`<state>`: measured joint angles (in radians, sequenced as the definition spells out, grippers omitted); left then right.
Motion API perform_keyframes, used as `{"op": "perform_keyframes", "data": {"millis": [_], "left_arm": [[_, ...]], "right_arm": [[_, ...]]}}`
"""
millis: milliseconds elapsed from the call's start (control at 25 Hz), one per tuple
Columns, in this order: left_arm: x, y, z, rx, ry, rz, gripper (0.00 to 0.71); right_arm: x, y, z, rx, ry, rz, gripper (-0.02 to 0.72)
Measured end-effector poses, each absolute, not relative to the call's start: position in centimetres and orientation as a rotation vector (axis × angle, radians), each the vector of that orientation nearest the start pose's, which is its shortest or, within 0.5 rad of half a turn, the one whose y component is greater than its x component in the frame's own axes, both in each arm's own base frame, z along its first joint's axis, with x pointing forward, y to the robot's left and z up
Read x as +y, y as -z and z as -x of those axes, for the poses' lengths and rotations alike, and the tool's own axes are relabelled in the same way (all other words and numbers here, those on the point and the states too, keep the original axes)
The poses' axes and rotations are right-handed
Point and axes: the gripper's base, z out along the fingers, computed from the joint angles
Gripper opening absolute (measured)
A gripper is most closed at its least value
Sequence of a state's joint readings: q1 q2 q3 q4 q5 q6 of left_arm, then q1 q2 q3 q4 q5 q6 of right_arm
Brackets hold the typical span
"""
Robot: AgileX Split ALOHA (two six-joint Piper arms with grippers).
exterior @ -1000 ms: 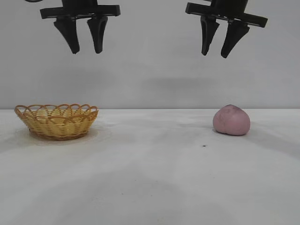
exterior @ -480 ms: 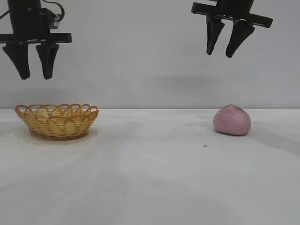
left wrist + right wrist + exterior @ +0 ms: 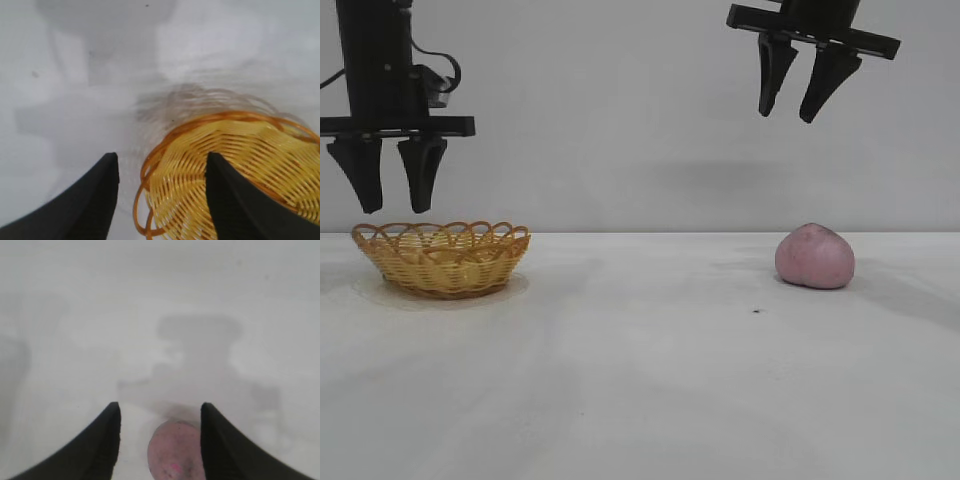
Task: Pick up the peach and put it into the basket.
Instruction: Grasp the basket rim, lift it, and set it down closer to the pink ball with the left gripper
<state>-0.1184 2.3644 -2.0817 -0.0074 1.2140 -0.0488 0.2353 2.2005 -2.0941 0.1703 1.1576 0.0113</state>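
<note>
The peach sits on the table at the right, well apart from the basket at the far left. It looks nearly round, a little wider than tall, so no long axis seems to dictate the grip. The right gripper hangs high above it — almost straight overhead, a touch to the left — jaws released and empty; its wrist view shows the fruit between the fingers, below. That arm is plainly the nearer one. The left gripper hovers just over the basket's left rim, jaws parted too.
</note>
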Motion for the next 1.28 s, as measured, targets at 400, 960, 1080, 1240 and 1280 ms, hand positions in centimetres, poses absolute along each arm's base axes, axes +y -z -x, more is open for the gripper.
{"op": "perform_keyframes", "data": {"millis": [400, 960, 1080, 1240, 1280], "left_arm": [[-6.0, -15.8, -49.2, 3.009, 0.06, -0.086, 0.064], [-9.7, -22.2, -44.3, 2.765, 0.422, 0.055, 0.0], [-11.7, -18.3, -39.8, 2.801, 0.443, 0.066, 0.0], [-13.1, -16.0, -34.5, 2.809, 0.428, 0.034, 0.0], [-13.3, -15.7, -33.9, 2.81, 0.438, 0.04, 0.0]], "right_arm": [[12.7, -26.3, -46.8, 2.733, -0.3, 0.257, 0.352], [10.8, -26.4, -47.2, 2.736, -0.366, 0.203, 0.304], [10.8, -26.4, -47.2, 2.737, -0.381, 0.197, 0.304], [11.0, -26.4, -47.2, 2.737, -0.383, 0.204, 0.304], [11.0, -26.4, -47.1, 2.737, -0.387, 0.204, 0.304]]}}
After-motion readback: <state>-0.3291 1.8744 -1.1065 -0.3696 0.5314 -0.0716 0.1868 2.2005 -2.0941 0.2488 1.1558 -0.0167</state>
